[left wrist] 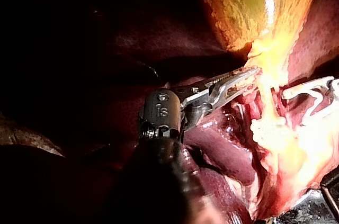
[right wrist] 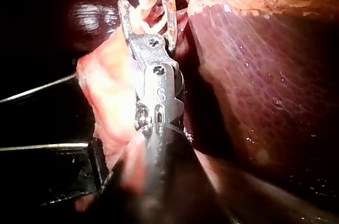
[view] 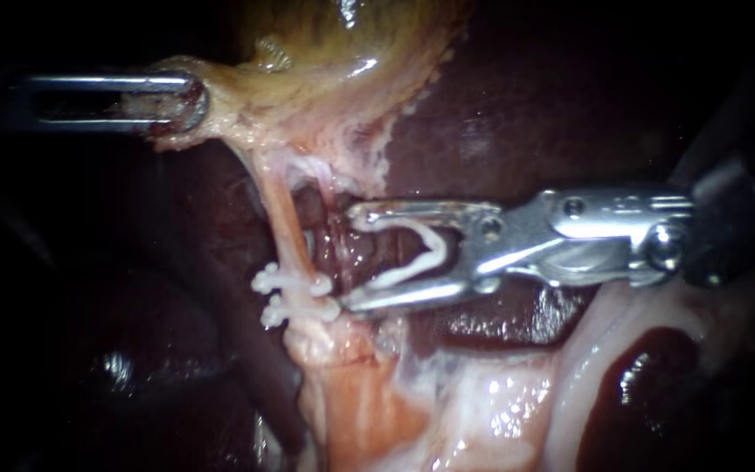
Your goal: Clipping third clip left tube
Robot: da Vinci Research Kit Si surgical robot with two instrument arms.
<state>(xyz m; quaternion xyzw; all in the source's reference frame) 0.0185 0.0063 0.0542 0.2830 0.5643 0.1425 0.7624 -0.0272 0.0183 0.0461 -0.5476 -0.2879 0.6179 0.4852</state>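
Right tool (view: 347, 258) holding an open clip (view: 425, 253) beside the left tube (view: 283, 223)

Spread jaws of the right tool grasp the white open clip by both legs. Their tips stand just beside the pale left tube, not around it. 2 closed clips (view: 294, 284) cross the tube lower down, next to the lower jaw tip. Left tool (view: 187, 101) is clenched on gallbladder (view: 325, 52) tissue at upper left. Dark liver (view: 552, 96) lies behind.

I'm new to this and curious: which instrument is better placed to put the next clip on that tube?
The right instrument: it carries an open white clip right beside the tube, near the two clips on it. The left instrument is busy holding the gallbladder.
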